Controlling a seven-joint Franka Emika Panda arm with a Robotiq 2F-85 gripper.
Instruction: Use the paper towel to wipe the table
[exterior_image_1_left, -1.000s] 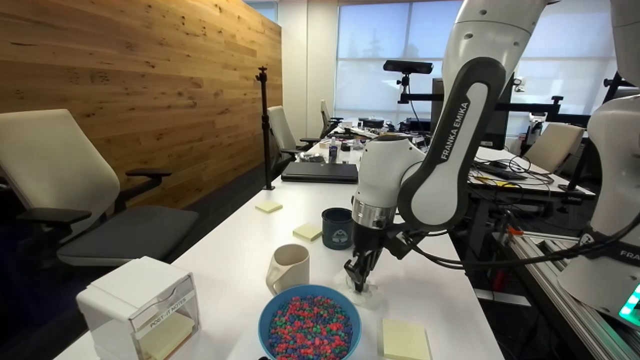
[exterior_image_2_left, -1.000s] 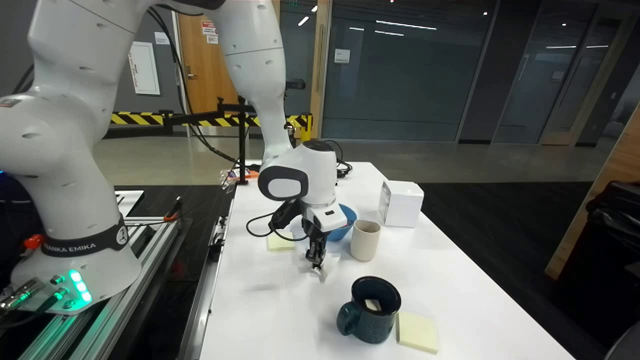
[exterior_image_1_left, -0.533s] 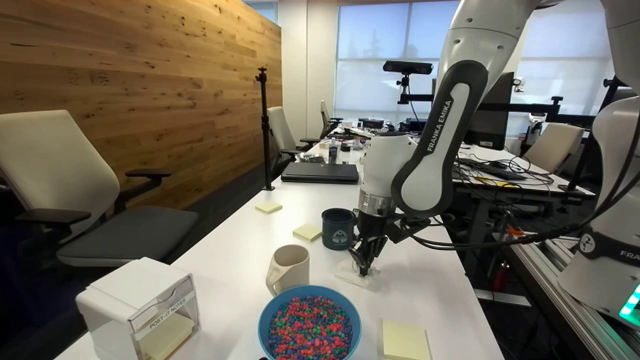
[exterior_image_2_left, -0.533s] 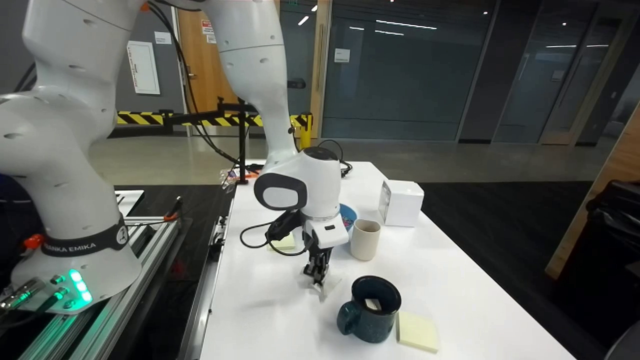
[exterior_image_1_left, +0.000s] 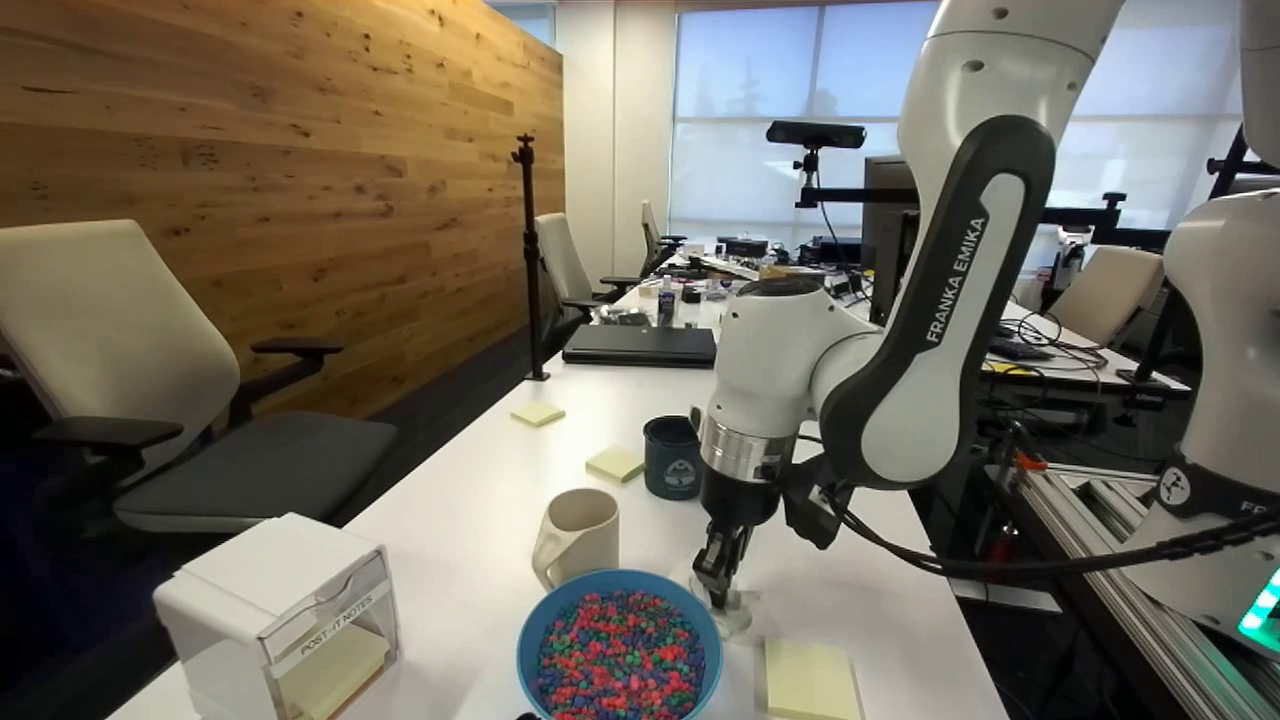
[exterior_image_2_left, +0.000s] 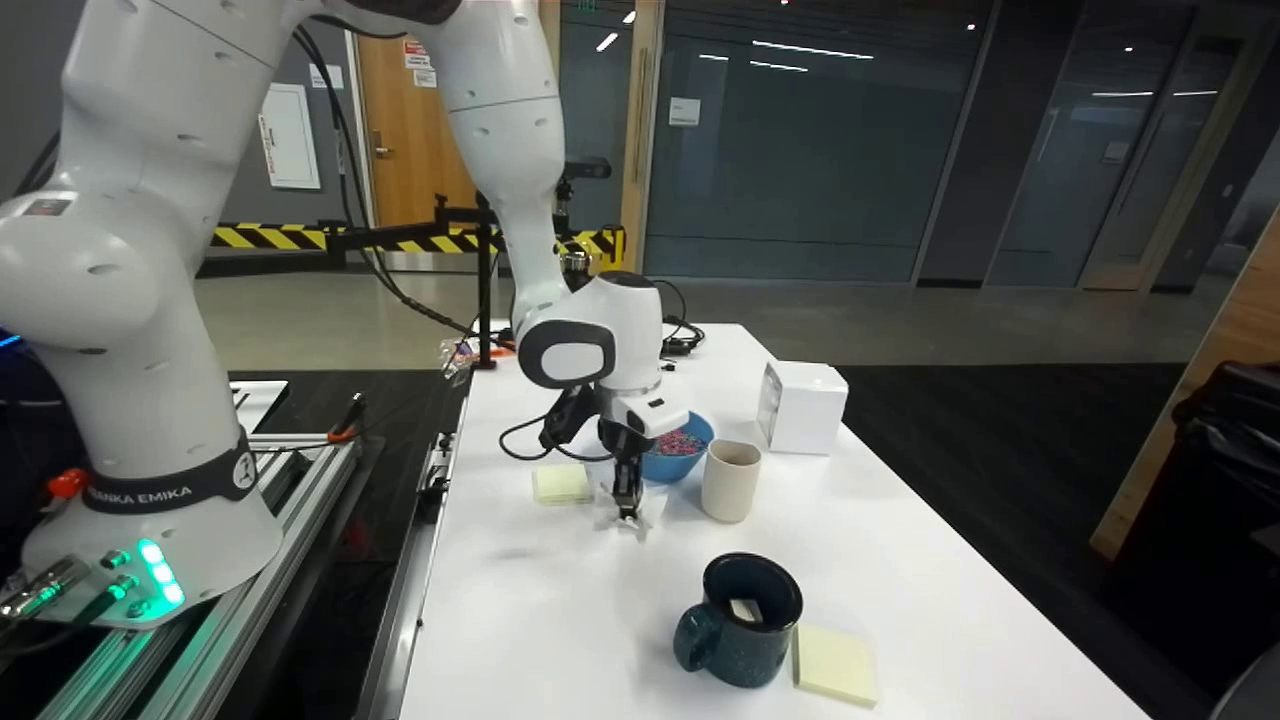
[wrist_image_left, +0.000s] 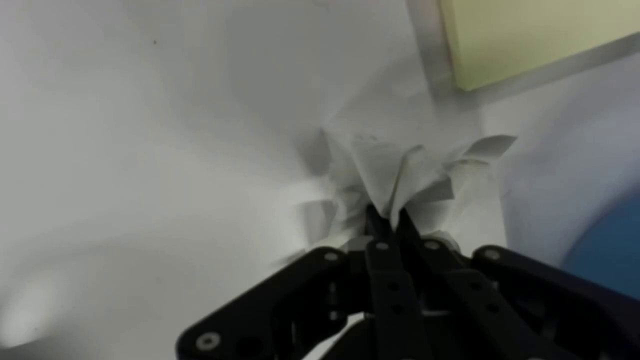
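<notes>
Tool (wrist_image_left: 389, 218) — pinching paper towel (wrist_image_left: 425, 172); towel part-hidden; wrist view: bowl (wrist_image_left: 612, 247) cut off

Arm (exterior_image_2_left: 160, 150) arched high; forearm (exterior_image_1_left: 950, 300) slanted down toward wrist (exterior_image_1_left: 765, 370); gripper (wrist_image_left: 391, 222) low, pointing downward, fingers (wrist_image_left: 390, 295) pinched tightly together; base lights (exterior_image_2_left: 160, 572) glowing green.

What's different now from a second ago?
The jaws, shut on the paper towel, moved it toward the dark mug, then back past its start, toward the blue bowl. Nothing was let go. The dark mug, blue bowl, beige mug and white box stayed put.
</notes>
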